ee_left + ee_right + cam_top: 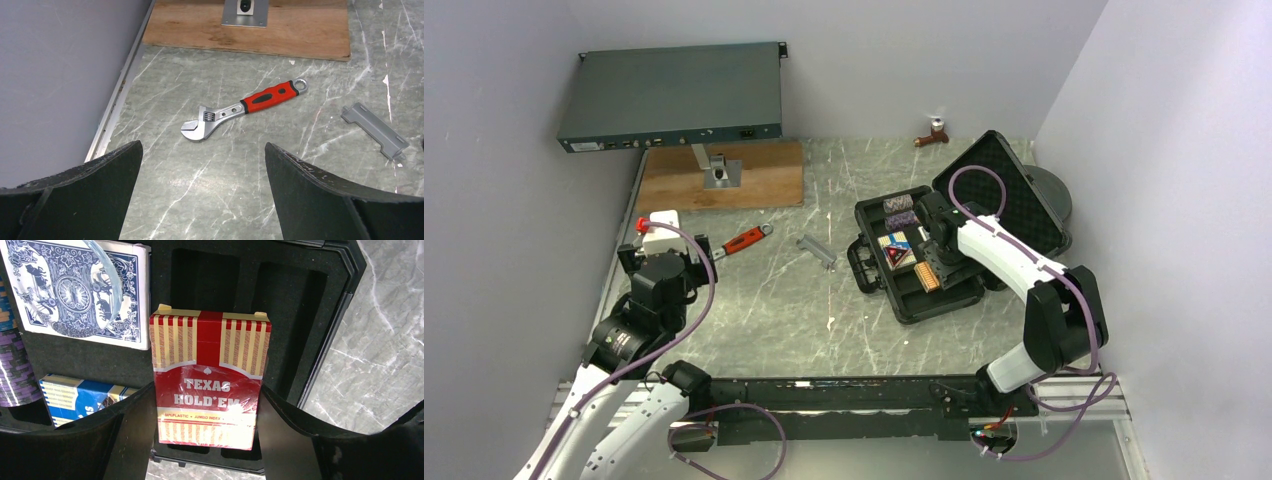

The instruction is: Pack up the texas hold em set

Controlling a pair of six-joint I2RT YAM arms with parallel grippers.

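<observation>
The black case (954, 300) lies open at centre right, its foam-lined lid (1014, 195) propped up behind. My right gripper (205, 390) is shut on a red-orange "Texas Hold'em" card box (210, 385), holding it by its long sides just above the case's empty slots (300, 300). Beside it in the case lie a blue card box (60, 315) with a clear disc (102, 285) on top, a blue-yellow box (75, 397) and chip stacks (12, 370). A red triangle (900, 256) also sits in the case. My left gripper (202, 150) is open above bare table at far left.
A red-handled wrench (245, 107) and a grey plastic strip (375, 131) lie ahead of the left gripper. A wooden board (200, 25) with a metal stand carries a grey rack unit (674, 95). A dark round spool (1052, 190) sits behind the lid. Walls enclose the table on three sides.
</observation>
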